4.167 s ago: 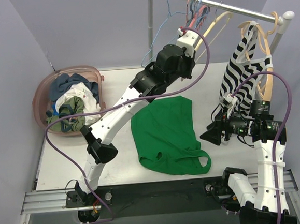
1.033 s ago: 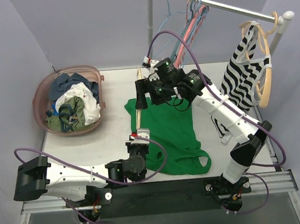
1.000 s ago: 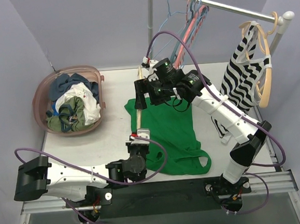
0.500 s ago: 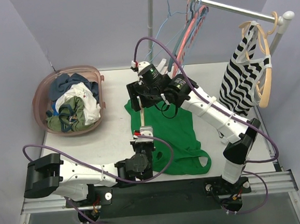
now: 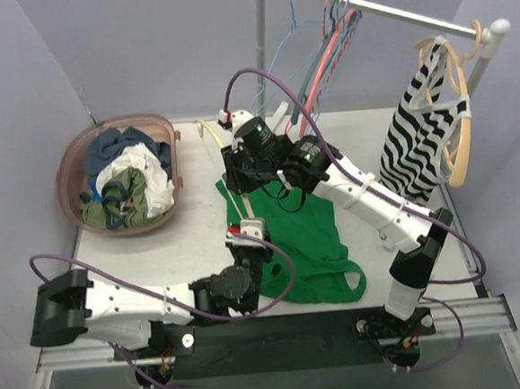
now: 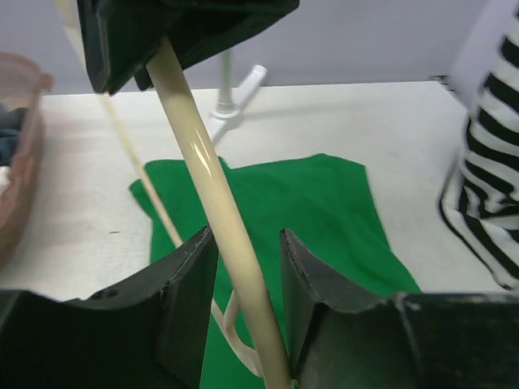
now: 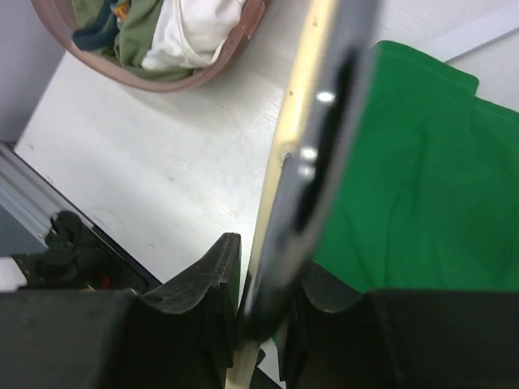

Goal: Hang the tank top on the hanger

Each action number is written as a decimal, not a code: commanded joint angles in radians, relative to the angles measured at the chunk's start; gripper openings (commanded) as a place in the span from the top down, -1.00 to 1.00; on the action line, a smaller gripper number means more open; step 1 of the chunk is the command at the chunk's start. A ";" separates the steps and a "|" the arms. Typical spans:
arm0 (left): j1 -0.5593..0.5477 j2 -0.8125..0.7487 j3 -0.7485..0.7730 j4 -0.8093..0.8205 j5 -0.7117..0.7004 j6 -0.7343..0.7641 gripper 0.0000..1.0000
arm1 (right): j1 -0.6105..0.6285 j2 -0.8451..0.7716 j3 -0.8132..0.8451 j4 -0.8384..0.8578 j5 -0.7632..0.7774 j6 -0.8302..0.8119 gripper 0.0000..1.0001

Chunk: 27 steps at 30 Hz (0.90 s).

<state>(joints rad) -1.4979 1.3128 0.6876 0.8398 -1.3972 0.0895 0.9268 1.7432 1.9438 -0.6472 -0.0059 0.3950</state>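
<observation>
While the left arm (image 5: 133, 304) lies low along the near edge of the table (image 5: 138, 249), the right arm (image 5: 368, 199) stretches across toward the far left.
The left fingers (image 6: 186, 300) stand apart around the hanger (image 6: 204, 174), with a gap showing on one side; the right fingers (image 7: 212, 284) are clamped on it higher up. The tank top (image 5: 299, 227) lies flat on the table underneath.
</observation>
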 commanded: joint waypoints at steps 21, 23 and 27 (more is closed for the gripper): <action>0.401 -0.670 0.053 -1.225 1.367 -0.111 -0.84 | -0.367 -0.562 -0.548 -0.183 -0.621 -0.726 1.00; 0.522 -0.627 0.073 -1.242 1.579 -0.103 -0.84 | -0.423 -0.615 -0.578 -0.287 -0.720 -0.856 1.00; 0.599 -0.503 0.060 -1.216 1.814 -0.140 -0.82 | -0.528 -0.698 -0.626 -0.420 -0.799 -1.067 1.00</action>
<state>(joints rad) -0.9489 0.7109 0.7284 -0.3527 0.0708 -0.0544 0.4793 1.1248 1.3483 -0.9043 -0.6109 -0.3950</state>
